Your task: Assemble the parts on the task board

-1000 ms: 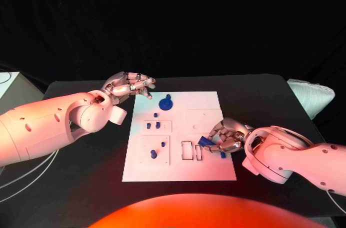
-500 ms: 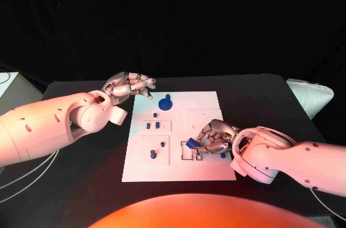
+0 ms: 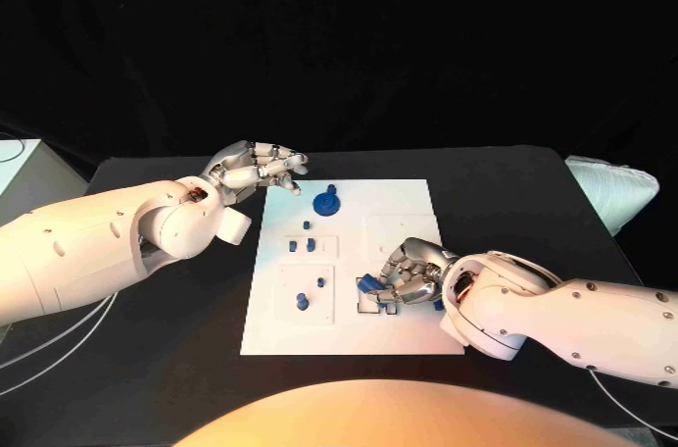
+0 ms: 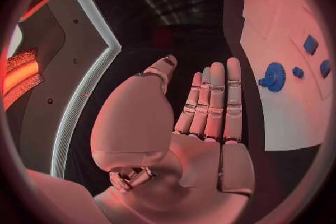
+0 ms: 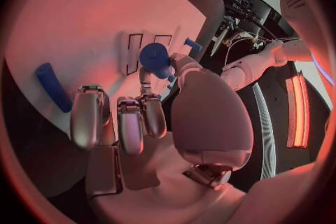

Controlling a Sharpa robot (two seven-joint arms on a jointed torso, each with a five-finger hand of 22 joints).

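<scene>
One black table (image 3: 508, 187) bears the white task board (image 3: 403, 337).

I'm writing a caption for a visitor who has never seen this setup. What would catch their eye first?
First the white board in the middle of the black table, dotted with small blue parts. Next the right hand low over the board's near half, holding a blue part in its fingers by two rectangular slots. Then the left hand off the board's far left corner, holding nothing, near a blue gear.
</scene>
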